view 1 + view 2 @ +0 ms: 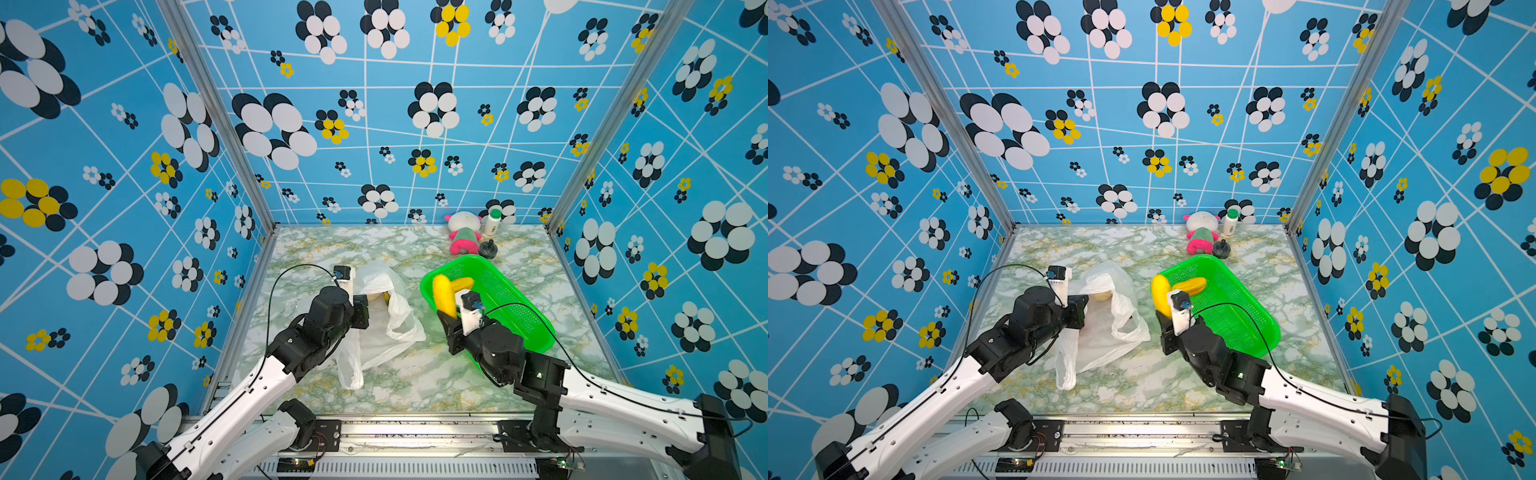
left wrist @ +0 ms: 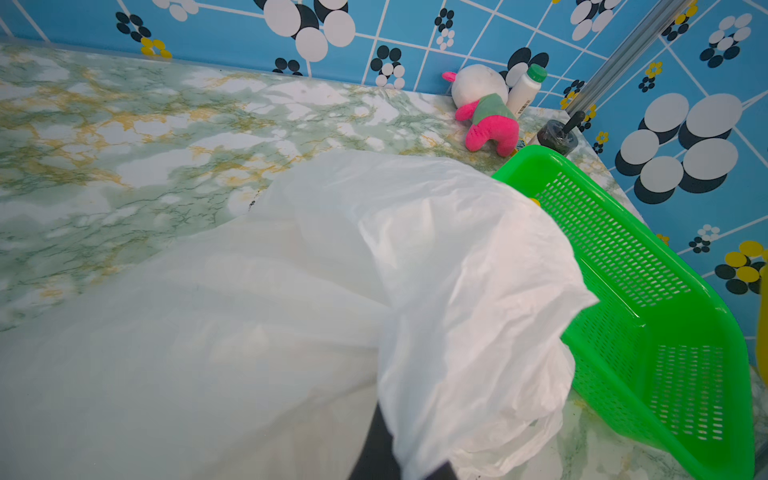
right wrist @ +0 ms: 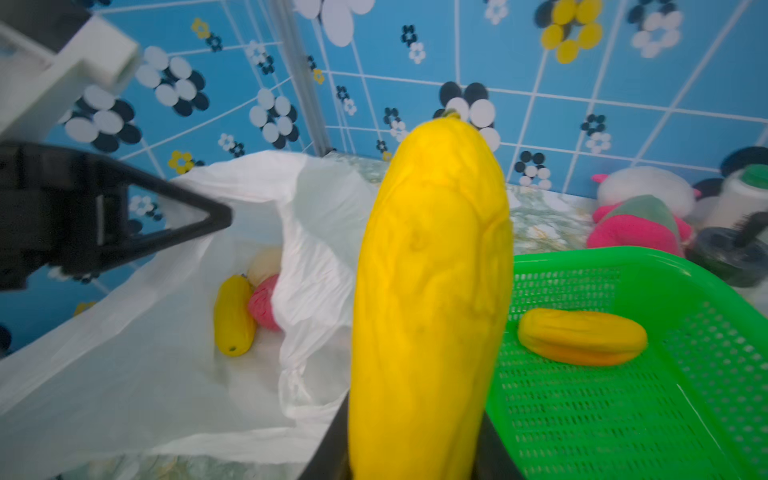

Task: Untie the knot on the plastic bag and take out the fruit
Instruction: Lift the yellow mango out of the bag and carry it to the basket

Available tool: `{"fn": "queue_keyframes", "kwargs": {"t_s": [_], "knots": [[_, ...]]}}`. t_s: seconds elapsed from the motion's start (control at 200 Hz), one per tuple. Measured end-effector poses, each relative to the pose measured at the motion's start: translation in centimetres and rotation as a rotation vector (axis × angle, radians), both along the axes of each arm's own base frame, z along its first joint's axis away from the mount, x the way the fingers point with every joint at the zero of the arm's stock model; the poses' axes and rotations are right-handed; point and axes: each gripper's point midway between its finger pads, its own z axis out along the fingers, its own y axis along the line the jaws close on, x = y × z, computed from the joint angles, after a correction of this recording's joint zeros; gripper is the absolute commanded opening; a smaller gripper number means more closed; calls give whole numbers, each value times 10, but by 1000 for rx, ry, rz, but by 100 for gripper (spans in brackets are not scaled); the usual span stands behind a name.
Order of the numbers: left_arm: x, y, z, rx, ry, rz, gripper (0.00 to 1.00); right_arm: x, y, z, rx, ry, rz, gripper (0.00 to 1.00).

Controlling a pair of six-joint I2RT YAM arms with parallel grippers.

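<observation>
Far-left bench (image 1: 316,245) lies open
The bag (image 1: 399,328) and basket (image 1: 498,282) fill the middle, a bare strip between; plush (image 1: 462,235) and bottle (image 1: 493,222) crowd the far right corner.

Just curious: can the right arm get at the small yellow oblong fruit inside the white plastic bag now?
Probably not yet. The left gripper holds the white plastic bag open, so the small yellow fruit lies exposed, but the right gripper is clamped on a big yellow oblong fruit.

No readable text (bottle (image 1: 493,222) print too small).
</observation>
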Motion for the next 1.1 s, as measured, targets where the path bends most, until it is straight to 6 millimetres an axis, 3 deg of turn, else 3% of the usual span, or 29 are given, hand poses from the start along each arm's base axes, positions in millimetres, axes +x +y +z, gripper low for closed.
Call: {"fn": "queue_keyframes", "kwargs": {"t_s": [0.18, 0.33, 0.555, 0.72, 0.999, 1.099], "knots": [[0, -1, -2, 1, 6, -3, 0, 22, -79, -3, 93, 51, -305, 6], [0, -2, -1, -6, 7, -7, 0, 34, -115, -27, 99, 133, -466, 9], [-1, -4, -1, -19, 14, -12, 0, 58, -135, -101, 39, 398, -558, 0], [-2, -3, -1, -19, 14, -11, 0, 75, -140, -146, 48, 583, -586, 0], [-5, -1, 2, -21, 8, -10, 0, 115, -134, -188, 34, 701, -644, 0], [-5, 2, 0, -15, 16, -4, 0, 132, -126, -194, 35, 707, -649, 13]]}}
